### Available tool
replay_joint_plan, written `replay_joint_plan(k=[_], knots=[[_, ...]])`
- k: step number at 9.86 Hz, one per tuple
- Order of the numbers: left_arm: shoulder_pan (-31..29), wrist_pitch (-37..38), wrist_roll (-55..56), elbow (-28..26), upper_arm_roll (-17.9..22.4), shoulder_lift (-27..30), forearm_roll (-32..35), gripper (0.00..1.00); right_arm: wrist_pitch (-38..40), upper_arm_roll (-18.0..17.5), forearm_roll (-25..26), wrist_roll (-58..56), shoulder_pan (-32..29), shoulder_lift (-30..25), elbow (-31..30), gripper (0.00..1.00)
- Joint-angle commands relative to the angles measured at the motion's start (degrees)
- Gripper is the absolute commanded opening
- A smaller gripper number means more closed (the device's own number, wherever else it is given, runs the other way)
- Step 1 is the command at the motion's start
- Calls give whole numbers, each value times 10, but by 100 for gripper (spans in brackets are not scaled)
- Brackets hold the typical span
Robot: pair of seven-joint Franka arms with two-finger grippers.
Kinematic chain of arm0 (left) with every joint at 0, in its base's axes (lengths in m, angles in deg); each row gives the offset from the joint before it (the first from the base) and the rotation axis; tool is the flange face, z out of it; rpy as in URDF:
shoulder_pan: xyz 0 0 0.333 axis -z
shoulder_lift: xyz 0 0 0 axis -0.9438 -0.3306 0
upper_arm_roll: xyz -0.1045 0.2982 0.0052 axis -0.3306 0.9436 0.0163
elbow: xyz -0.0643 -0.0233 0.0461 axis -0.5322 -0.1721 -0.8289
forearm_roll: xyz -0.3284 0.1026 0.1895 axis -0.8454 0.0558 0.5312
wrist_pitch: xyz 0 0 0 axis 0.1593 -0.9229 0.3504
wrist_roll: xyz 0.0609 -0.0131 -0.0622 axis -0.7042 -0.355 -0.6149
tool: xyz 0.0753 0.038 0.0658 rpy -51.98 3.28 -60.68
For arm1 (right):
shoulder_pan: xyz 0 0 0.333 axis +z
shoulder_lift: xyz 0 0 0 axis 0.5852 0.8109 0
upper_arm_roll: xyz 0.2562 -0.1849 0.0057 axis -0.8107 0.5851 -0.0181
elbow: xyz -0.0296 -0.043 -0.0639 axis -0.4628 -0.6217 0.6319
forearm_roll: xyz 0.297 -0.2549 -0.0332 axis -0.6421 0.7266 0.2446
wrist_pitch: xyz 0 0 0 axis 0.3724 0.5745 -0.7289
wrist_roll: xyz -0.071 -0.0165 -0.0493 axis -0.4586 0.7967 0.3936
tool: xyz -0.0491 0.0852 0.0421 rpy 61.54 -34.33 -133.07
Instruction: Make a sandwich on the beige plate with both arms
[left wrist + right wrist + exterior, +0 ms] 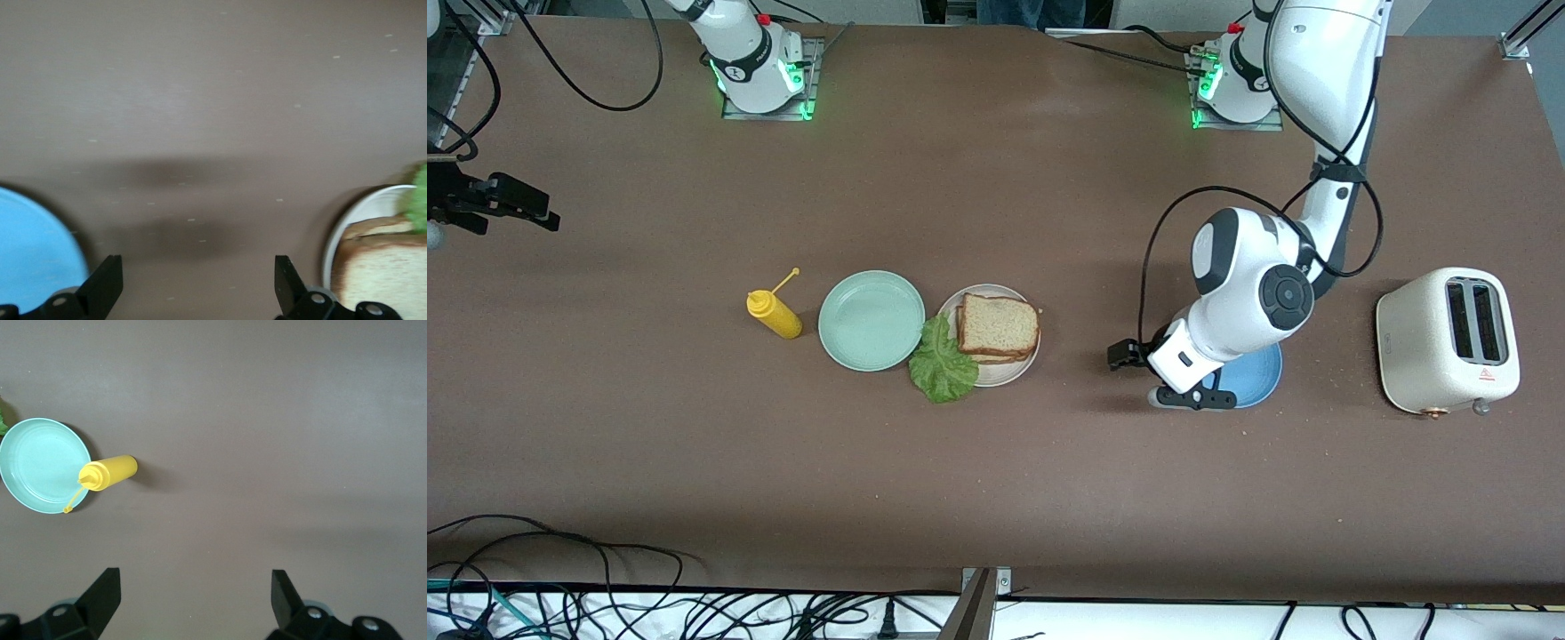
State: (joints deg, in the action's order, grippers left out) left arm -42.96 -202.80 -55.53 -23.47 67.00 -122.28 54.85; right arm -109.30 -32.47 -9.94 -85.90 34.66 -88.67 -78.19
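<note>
The beige plate [1016,373] sits mid-table with two brown bread slices [998,325] stacked on it. A crinkled green lettuce leaf [942,362] lies at the plate's edge and hangs over the rim onto the table. My left gripper [1196,397] hangs low at the blue plate's [1263,378] edge, open and empty. In the left wrist view my left gripper [199,287] is over bare table, with the bread [380,267], beige plate [353,217] and lettuce [420,197] to one side. My right gripper [511,203] waits at the right arm's end of the table, open [193,600].
A mint-green plate [871,319] lies beside the beige plate, toward the right arm's end. A yellow squeeze bottle [774,313] lies next to it. A cream toaster [1447,340] stands at the left arm's end. Cables trail along the table's front edge.
</note>
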Motion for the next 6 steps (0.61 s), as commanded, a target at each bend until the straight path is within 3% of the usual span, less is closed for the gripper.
replay_joint_plan(k=[1,6], knots=[[1,48,10,9,20,18,59,100,12,1,-12,-2,-2,2,11,100],[-6,167,7,53,56,19,120,100,12,1,-20,-3,-2,3,11,100]])
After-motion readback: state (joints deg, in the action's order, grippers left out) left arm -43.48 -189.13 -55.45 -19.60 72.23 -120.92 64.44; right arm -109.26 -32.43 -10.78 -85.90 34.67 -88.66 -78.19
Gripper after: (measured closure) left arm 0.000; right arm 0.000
